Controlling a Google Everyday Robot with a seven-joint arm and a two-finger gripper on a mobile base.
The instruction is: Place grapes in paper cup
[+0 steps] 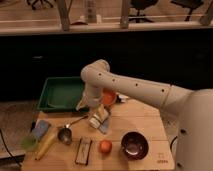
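My arm reaches in from the right and bends down over the middle of the wooden table (150, 125). The gripper (96, 109) hangs at the arm's end, just right of the green tray, well above the table. Directly under and in front of it is a white-to-cream object that looks like the paper cup (98, 120), tilted, with something blue against its right side. I cannot make out the grapes; they may be hidden by the gripper or the cup.
A green tray (60, 94) sits at the back left and an orange object (109, 97) behind the arm. Along the front are a dark bowl (134, 145), an orange fruit (105, 146), a dark bar (83, 150), a metal handled cup (65, 135), a banana (45, 143), a blue sponge (40, 127) and a pale green cup (28, 142).
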